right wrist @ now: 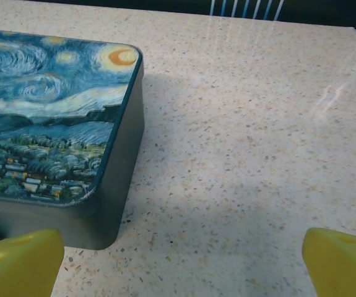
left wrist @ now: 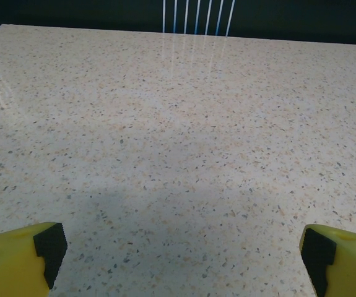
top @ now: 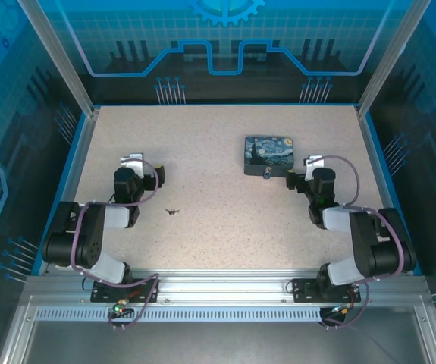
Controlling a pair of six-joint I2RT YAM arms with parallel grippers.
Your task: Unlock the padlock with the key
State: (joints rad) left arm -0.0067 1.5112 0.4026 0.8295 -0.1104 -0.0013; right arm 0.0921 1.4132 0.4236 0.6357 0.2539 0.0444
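Arms both folded low, elbows back near bases, wrists aimed at far edge. Left gripper point(top: 132, 161) spread wide, empty, over bare table point(top: 225, 243). Right gripper point(top: 314, 161) spread wide, empty, just right of painted box point(top: 269, 154). Padlock point(top: 267, 174) at box's near edge. Key point(top: 174, 211) flat on table, near left arm, well apart from padlock.

From overhead the padlock point(top: 267, 174) is a speck at the near edge of the painted box point(top: 269, 154). It seems to touch the box, but it is too small to tell that, or whether its shackle is shut. The key point(top: 173, 211) is a thin dark fleck whose ends cannot be told apart. In the wrist views the fingers of the left gripper point(left wrist: 181, 253) and the right gripper point(right wrist: 181, 260) are cut off at the bottom corners, and the box runs off the left edge, its near corner in plain view right of a yellow finger point(right wrist: 20, 263).
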